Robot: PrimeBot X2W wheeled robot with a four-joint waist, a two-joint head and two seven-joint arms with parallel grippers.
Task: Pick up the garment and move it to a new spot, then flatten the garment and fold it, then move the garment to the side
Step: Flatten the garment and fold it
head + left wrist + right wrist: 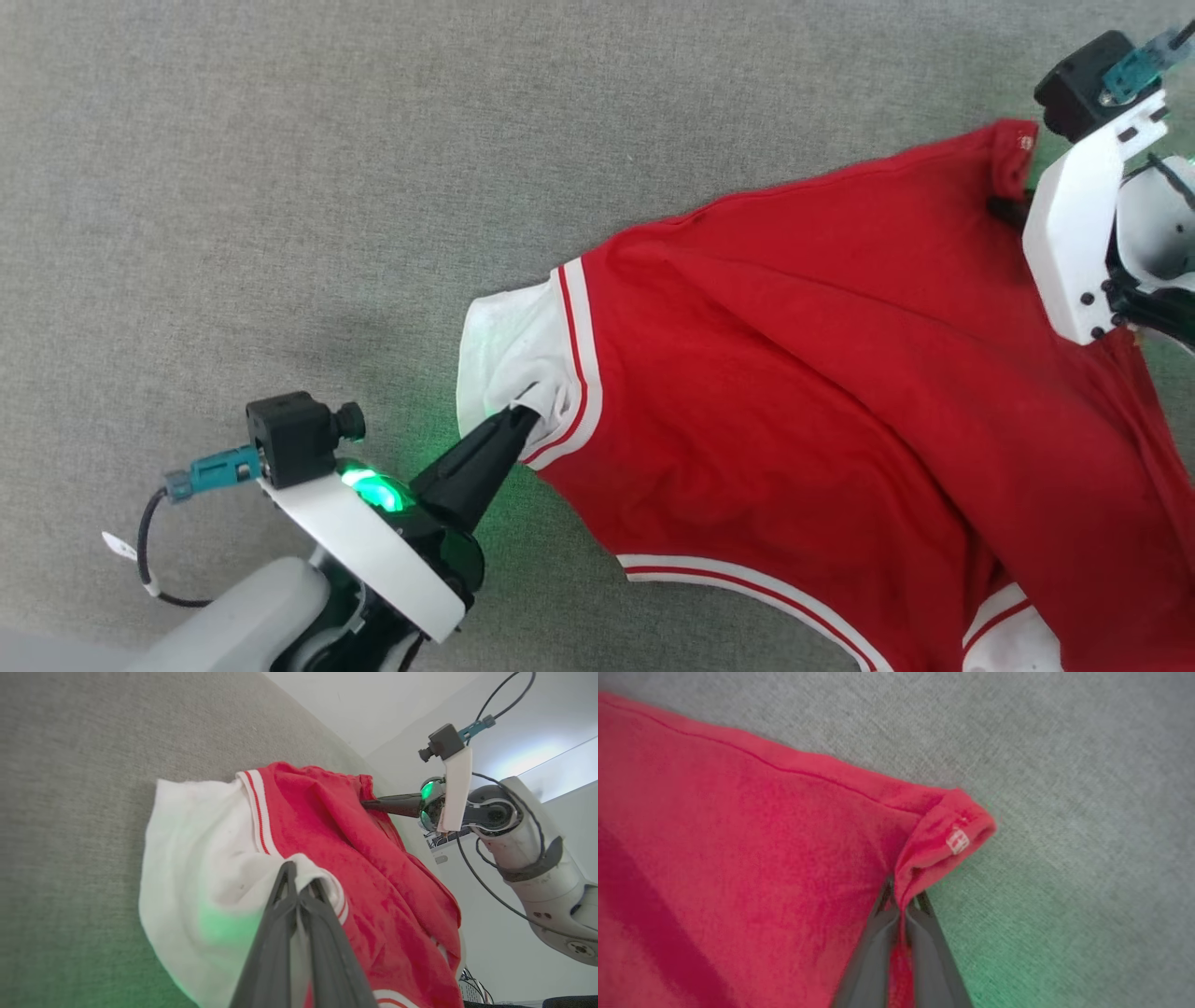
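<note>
On the grey table [280, 187] the garment [794, 373] lies stretched in long folds between both claws. The left claw [525, 415] is closed tight on the white sleeve end [504, 345]. The right claw [1010, 207] is pinched shut on a red corner [1016, 149] at the garment's opposite side. The fabric looks light, soft and limp, so it will probably sag and wrinkle. Hems and seams seem the safest places to hold, since thin cloth may slip out.

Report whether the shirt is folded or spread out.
Spread out, not folded: the garment is stretched between the left gripper, shut on its white sleeve, and the right gripper, shut on a red corner.
</note>
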